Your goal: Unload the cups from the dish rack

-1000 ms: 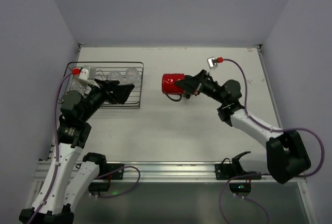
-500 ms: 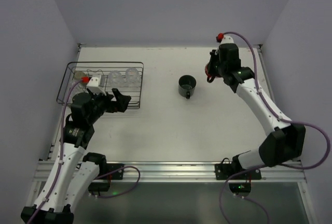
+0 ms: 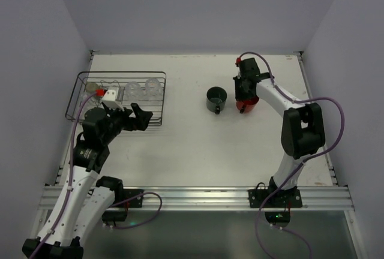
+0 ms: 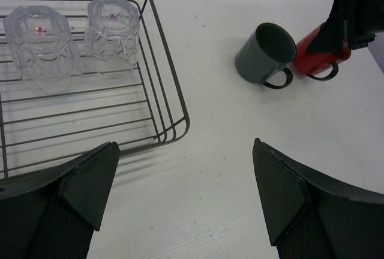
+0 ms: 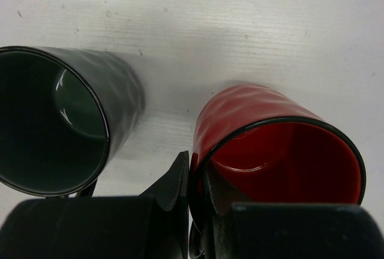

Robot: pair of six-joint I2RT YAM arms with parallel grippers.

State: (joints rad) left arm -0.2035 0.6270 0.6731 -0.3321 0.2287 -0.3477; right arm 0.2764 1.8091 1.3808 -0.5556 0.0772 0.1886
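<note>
Beside the dark mug (image 3: 216, 98), right end effector (image 5: 193, 181) points down, clamped on the red mug (image 5: 258, 121).

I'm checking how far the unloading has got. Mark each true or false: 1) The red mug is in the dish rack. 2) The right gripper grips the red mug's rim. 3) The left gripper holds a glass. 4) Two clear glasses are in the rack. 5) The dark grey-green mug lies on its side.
1) False: the red mug is outside the dish rack, beside the dark grey-green mug.
2) True: the right gripper is shut on its rim.
3) False: the left gripper is open and empty, near the rack's corner.
4) True: the clear glasses sit inside.
5) False: it stands upright, opening up.
</note>
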